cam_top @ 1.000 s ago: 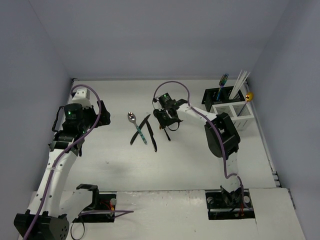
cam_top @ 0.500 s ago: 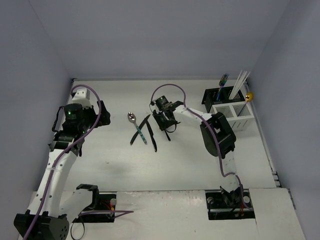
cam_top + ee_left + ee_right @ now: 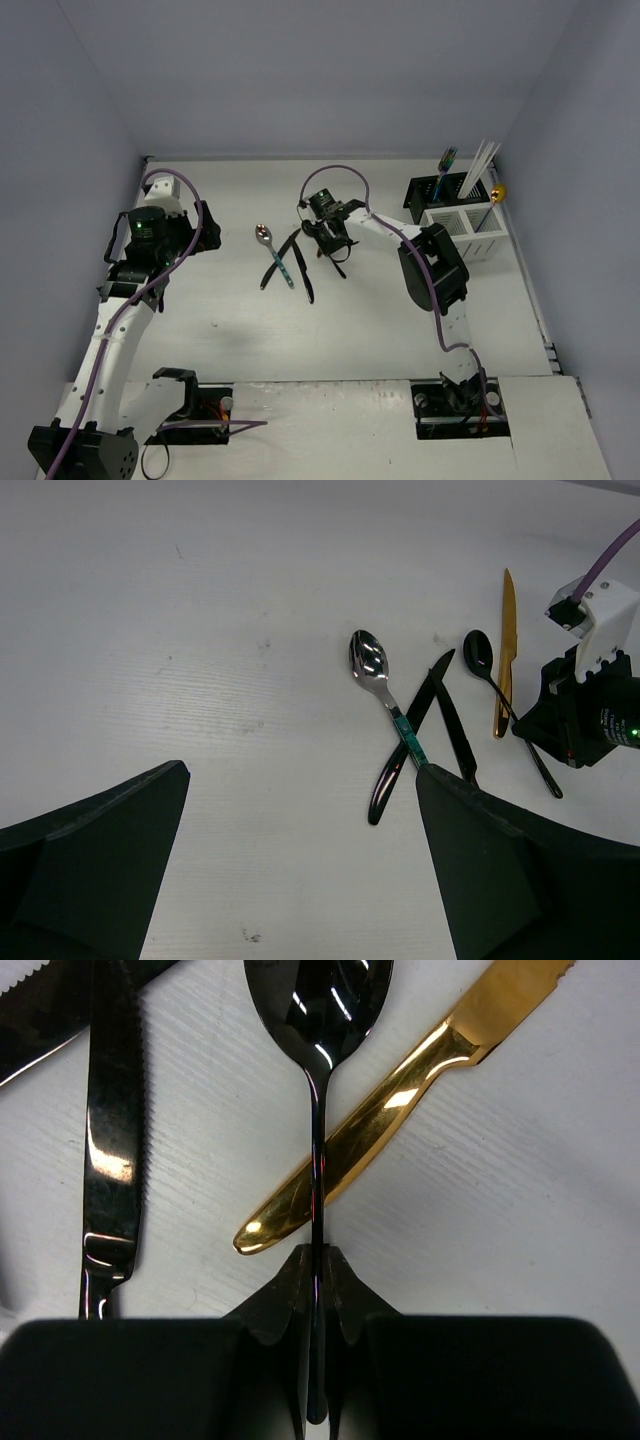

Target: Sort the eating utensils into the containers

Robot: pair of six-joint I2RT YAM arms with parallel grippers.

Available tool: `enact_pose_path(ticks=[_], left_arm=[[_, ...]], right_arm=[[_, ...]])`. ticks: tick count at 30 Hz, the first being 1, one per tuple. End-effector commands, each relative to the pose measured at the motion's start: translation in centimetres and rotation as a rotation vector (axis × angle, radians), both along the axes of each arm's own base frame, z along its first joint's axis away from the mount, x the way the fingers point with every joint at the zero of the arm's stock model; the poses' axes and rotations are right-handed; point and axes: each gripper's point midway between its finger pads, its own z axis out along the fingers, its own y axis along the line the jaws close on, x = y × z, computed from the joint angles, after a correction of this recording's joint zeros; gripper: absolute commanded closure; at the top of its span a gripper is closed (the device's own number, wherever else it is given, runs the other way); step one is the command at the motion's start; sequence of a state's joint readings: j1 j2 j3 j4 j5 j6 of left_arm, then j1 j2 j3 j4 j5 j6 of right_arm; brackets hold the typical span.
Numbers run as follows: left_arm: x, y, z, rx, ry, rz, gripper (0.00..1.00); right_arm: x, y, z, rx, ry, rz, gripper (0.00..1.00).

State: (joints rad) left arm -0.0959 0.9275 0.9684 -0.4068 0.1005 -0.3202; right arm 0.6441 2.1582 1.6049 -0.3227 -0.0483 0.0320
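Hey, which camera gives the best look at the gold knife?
Left wrist: the gold knife shows whole, tip to handle end. The right wrist view is closer but crops its blade, and the black spoon handle crosses it. In the top view it can't be made out under the right gripper.

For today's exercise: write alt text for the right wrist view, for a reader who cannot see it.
The right pincer is shut on the thin handle of a black spoon, its bowl pointing away toward the top edge. The handle crosses over a gold knife lying diagonally on the white table, and a black knife lies at the picture's left.
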Motion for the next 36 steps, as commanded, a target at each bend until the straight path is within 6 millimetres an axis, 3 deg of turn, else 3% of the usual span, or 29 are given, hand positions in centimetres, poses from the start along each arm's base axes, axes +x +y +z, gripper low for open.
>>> enact_pose_path(ticks=[1,5,9,10,15,18,20,22,24,27,32,34,36], left_arm=[[0.9,0.1,1.5,-0.014,-0.058,0.012,0.03],[0.9,0.2,1.5,-0.012,-0.058,0.016,0.03],[0.8,0.3,1.5,-0.01,-0.06,0.021,0.03],[0.8,0.3,1.6,-0.009,-0.061,0.022,0.03],[0.7,0.7,1.5,-0.002,-0.061,0.041,0.03],[0.7,1.0,1.5,0.005,-0.057,0.056,0.03],[0.6,1.0,1.6,0.005,-0.06,0.057,0.03],[0.6,1.0,1.7,0.007,-0.063,0.057,0.03],[0.5,1.0,1.7,0.005,-0.066,0.057,0.03],[0.6,0.9,1.6,0.001,-0.064,0.053,0.03],[0.6,0.8,1.8,-0.003,-0.069,0.049,0.03],[0.5,0.9,1.8,-0.001,-0.07,0.051,0.03],[0.6,0.9,1.7,-0.001,-0.067,0.051,0.03]], right_arm=[[1.7,1.2,5.6,0.052,-0.115,0.009,1.0],[3.2,0.4,12.5,0.088,-0.27,-0.04,1.0],[4.5,-3.4,19.2,0.087,-0.431,-0.152,1.0],[4.9,-5.2,21.5,0.079,-0.489,-0.206,1.0],[7.1,-15.6,28.2,0.076,-0.697,-0.518,1.0],[6.9,-21.6,31.2,0.115,-0.842,-0.715,1.0],[6.7,-27.0,32.2,0.133,-0.921,-0.865,1.0],[6.3,-30.3,33.9,0.173,-1.027,-0.97,1.0],[5.9,-33.2,34.6,0.17,-1.099,-1.049,1.0],[5.7,-36.7,33.3,0.116,-1.146,-1.127,1.0],[6.4,-39.1,31.4,0.055,-1.172,-1.17,1.0],[6.9,-41.1,29.4,0.009,-1.153,-1.197,1.0],[7.3,-41.6,27.7,0.0,-1.13,-1.198,1.0]])
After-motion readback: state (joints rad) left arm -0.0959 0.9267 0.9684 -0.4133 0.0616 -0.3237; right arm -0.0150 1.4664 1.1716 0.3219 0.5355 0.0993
